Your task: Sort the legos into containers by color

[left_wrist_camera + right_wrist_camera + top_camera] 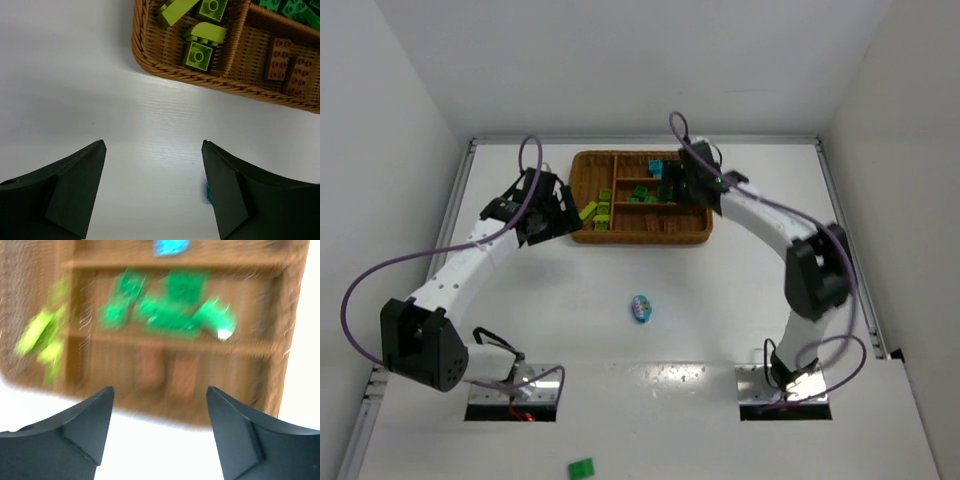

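Note:
The brown wicker tray (642, 240) stands at the back middle of the table. Its narrow left section holds lime green bricks (200, 55). The long sections hold teal-blue bricks (170, 246) at the back, dark green bricks (165, 310) in the middle and orange-brown bricks (278, 59) at the front. A teal-blue piece (641, 308) lies alone on the table in front of the tray. My left gripper (153, 146) is open and empty over the table by the tray's near left corner. My right gripper (160, 390) is open and empty above the tray's front edge; its view is blurred.
A dark green brick (581, 468) lies on the table's near side, below the left arm's base. White walls close in the table at the left, back and right. The tray's rim (165, 70) is just ahead of my left fingers.

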You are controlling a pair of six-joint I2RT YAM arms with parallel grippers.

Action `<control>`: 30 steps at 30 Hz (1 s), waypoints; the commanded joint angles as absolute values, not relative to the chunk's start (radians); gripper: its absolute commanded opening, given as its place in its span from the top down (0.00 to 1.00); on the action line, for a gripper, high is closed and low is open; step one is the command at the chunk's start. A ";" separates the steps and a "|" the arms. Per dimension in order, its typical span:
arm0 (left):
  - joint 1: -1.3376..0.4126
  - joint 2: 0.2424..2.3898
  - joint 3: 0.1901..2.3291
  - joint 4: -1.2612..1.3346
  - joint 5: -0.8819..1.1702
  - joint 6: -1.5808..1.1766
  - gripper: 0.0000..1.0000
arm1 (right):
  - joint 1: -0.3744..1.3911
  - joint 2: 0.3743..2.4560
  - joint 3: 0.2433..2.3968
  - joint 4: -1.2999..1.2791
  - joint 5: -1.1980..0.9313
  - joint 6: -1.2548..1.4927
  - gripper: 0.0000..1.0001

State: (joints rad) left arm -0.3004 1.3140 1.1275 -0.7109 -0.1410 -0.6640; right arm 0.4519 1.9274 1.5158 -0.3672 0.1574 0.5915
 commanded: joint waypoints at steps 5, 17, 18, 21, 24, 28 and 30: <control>-0.288 1.264 1.111 -0.716 -0.140 -0.672 0.16 | 0.748 1.530 0.973 -0.299 0.051 0.673 0.16; -0.288 1.235 1.092 -0.716 -0.143 -0.672 0.16 | 0.999 1.638 0.887 -0.267 0.141 0.706 0.14; -0.288 1.235 1.092 -0.716 -0.143 -0.672 0.16 | 0.999 1.653 0.899 -0.255 0.132 0.693 0.16; -0.288 1.235 1.112 -0.716 -0.143 -0.652 0.16 | 1.009 1.706 0.934 -0.255 0.161 0.693 0.20; -0.288 1.235 1.112 -0.716 -0.152 -0.652 0.16 | 1.019 1.740 0.957 -0.235 0.184 0.693 0.26; -0.288 1.244 1.112 -0.716 -0.152 -0.652 0.16 | 1.019 1.761 0.980 -0.222 0.224 0.702 0.44; -0.288 1.244 1.112 -0.716 -0.152 -0.652 0.16 | 1.019 1.752 1.011 -0.251 0.255 0.703 0.62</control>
